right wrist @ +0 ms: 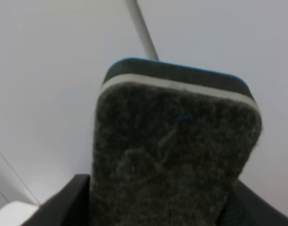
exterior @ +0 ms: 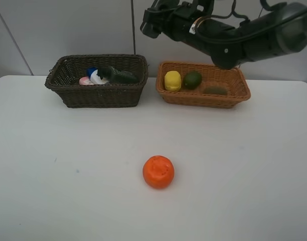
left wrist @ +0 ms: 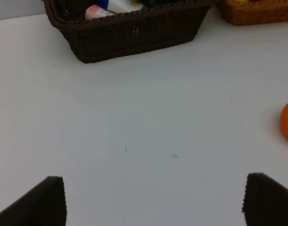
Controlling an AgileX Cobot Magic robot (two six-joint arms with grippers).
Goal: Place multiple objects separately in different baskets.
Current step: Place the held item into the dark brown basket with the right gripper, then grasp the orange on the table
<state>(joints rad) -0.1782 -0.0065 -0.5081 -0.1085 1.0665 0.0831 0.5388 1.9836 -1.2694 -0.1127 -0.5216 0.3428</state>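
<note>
Dark felt block (right wrist: pixel 174 155) sits clamped in the right pincer (right wrist: pixel 158 207).

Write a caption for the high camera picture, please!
An orange waits alone on the white table, below the dark basket of bottles and the tan basket of fruit.

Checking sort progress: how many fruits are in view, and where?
4. Yellow fruit, green fruit and brown fruit lie in the light basket; the orange fruit sits on the table. The basket wall could hide more.
</note>
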